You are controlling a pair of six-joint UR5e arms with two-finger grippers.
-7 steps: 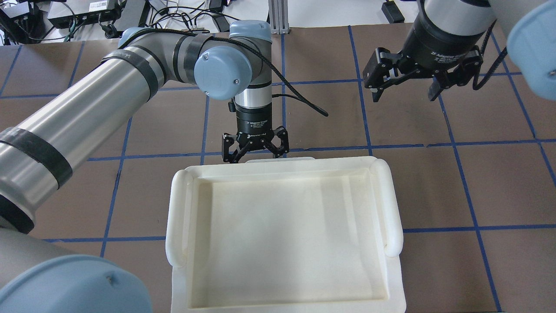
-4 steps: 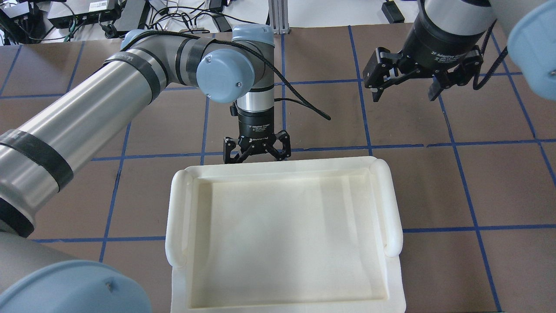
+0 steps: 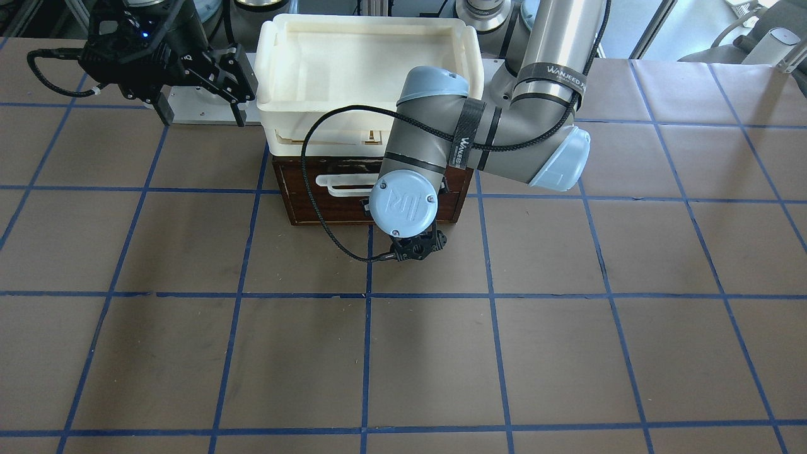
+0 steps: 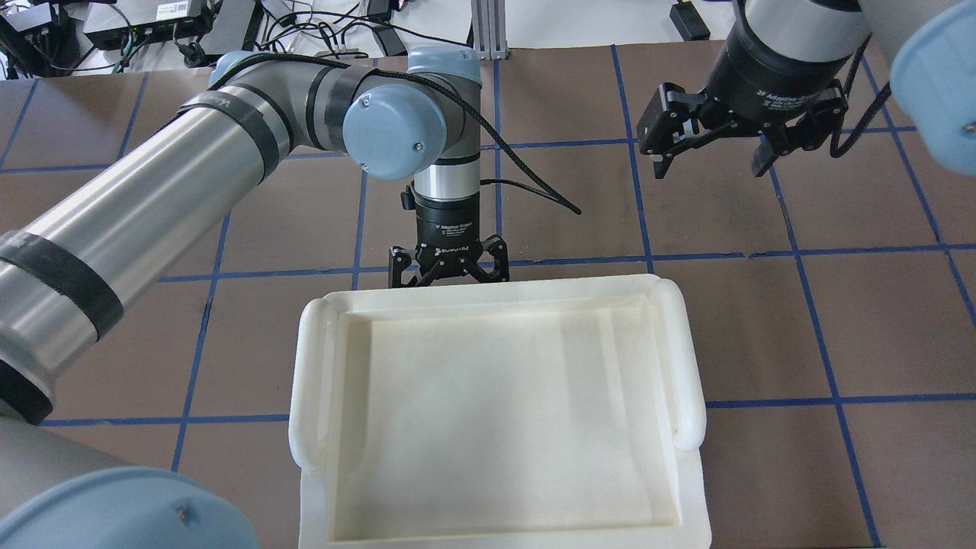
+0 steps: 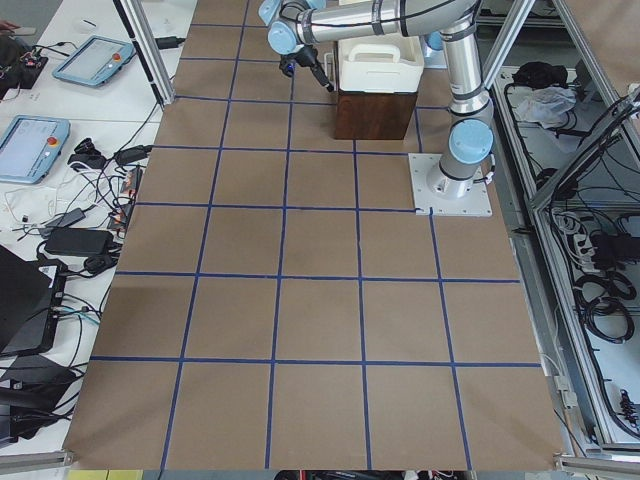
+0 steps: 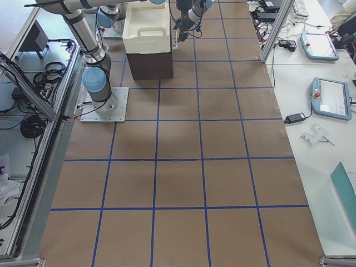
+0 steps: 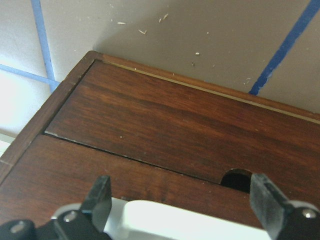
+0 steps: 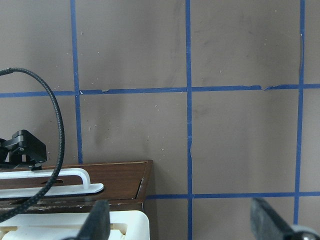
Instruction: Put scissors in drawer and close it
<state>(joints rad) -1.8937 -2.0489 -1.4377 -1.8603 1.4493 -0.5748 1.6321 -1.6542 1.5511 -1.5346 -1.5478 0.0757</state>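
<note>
The drawer [image 3: 302, 205] sits in a dark wood cabinet under a white tray [image 4: 313, 381]. Its brown front [image 7: 175, 125] looks flush with the cabinet, and its white bar handle [image 3: 340, 183] faces away from the robot. The scissors are hidden in every view. My left gripper [image 4: 448, 268] is open just in front of the drawer front. In the left wrist view its fingers [image 7: 100, 200] stand apart on either side of the handle [image 7: 190, 225], and no grip on it shows. My right gripper [image 4: 709, 149] is open and empty, hovering over the table to the cabinet's right.
The white tray [image 3: 277, 57] covers the cabinet's whole top and hides the drawer from above. Brown table paper with blue tape lines lies all around. The left arm's black cable [image 3: 315, 208] loops in front of the cabinet. Screens and cables lie on side benches [image 5: 60, 150].
The white handle strip that stuck out past the tray's far edge has slid under the tray. My left gripper has shifted slightly to the right. The right gripper has not moved.
</note>
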